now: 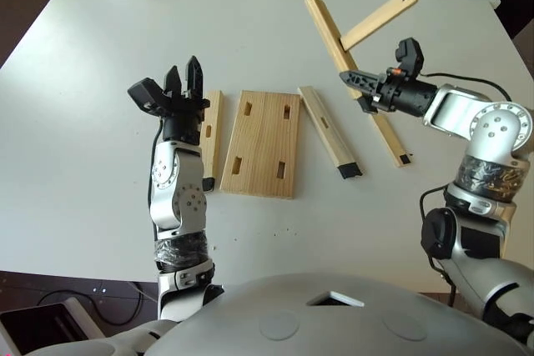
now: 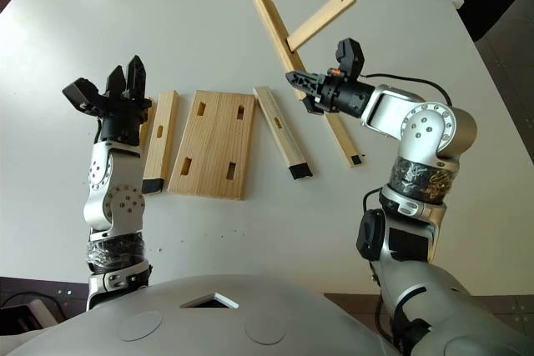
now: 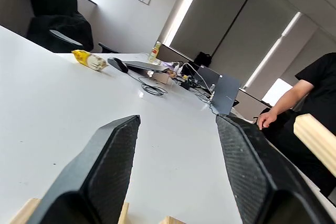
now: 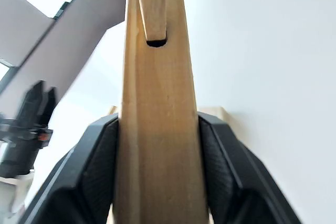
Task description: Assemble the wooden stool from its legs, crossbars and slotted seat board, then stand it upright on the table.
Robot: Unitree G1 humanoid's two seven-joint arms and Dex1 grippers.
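Leg [image 1: 329, 27] diagonal (far-left to near-right)

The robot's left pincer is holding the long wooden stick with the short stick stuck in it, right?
No, the right pincer holds the long pale wooden stick with the short stick joined to it. The right wrist view shows it shut on the wood. The left pincer is open and empty.

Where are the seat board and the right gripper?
seat board [image 1: 264, 143]: left eye view, middle of its top face.
right gripper [image 1: 355, 82]: left eye view, midway between its fingertips.
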